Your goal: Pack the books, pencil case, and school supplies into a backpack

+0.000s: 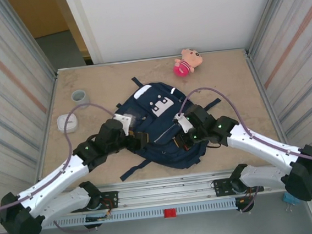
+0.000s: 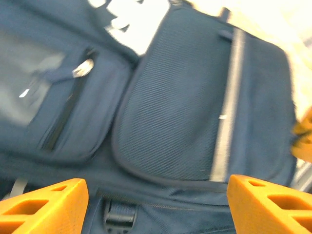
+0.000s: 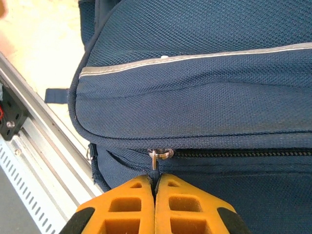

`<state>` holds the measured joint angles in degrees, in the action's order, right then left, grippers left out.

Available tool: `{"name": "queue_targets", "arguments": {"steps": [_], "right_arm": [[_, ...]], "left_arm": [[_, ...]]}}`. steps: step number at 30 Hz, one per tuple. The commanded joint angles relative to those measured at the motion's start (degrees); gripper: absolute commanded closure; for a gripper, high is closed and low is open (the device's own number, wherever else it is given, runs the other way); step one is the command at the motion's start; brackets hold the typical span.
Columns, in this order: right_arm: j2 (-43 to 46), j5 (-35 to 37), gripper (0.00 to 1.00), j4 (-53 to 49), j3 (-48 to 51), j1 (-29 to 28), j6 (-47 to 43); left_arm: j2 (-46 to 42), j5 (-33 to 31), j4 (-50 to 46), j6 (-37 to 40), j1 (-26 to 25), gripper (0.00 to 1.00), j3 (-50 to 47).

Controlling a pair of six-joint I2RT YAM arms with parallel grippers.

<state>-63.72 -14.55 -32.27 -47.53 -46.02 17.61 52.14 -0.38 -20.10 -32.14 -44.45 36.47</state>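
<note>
Since a zip is best drawn by its tab, the right claw [image 3: 154,181] pinches closed on the small silvery metal zipper pull [image 3: 154,163] at its tips, on the large navy fabric backpack [image 3: 204,58], while the left claw [image 2: 156,190] hangs wide just above the bag's mesh panel, probably to steady it.

Overhead view, two wrist close-ups sharing backpack [image 1: 158,127]
</note>
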Motion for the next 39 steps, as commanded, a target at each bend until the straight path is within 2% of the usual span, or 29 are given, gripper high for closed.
{"name": "queue_targets", "arguments": {"steps": [1,6,10,12,18,22,27,32,35,37,39], "right_arm": [[0.0,0.2,1.00,3.9,0.9,-1.8,1.9],[-0.9,2.7,1.00,5.2,1.3,-4.2,2.7],[-1.6,3.3,1.00,5.8,1.3,-5.4,3.3],[-1.8,3.3,1.00,6.2,1.3,-6.1,3.6],[-1.6,4.1,1.00,6.9,1.3,-8.3,5.1],[-1.3,5.1,1.00,8.1,1.4,-10.4,6.8],[-2.5,10.2,1.00,11.4,1.5,-13.3,12.5],[-4.1,11.9,1.00,17.8,2.1,-15.4,16.3],[-6.8,13.8,1.00,18.1,0.4,-15.8,18.1],[-8.5,15.0,1.00,18.3,-0.6,-16.1,19.2],[-9.7,15.2,1.00,19.6,-1.0,-16.1,19.8]], "left_arm": [[-1.7,-5.7,-2.7,-18.6,0.3,0.26,-6.1],[-1.9,-3.1,11.5,-31.3,0.3,0.29,-14.8],[0.5,-3.3,14.6,-32.9,0.4,0.27,-15.3],[2.2,-3.7,15.9,-32.9,0.4,0.29,-15.3],[8.3,-4.3,21.1,-32.6,1.3,0.55,-15.9],[12.7,-1.5,25.0,-31.0,4.4,0.74,-15.2],[17.4,-1.6,24.5,-26.5,8.6,0.97,-10.0],[22.9,2.8,25.2,-21.8,14.2,0.99,-4.3],[26.1,7.6,26.4,-21.0,17.7,0.97,-1.6],[26.7,10.4,26.2,-21.4,19.6,0.87,-0.3],[25.0,11.9,25.2,-22.8,19.9,0.70,-0.4]]}}
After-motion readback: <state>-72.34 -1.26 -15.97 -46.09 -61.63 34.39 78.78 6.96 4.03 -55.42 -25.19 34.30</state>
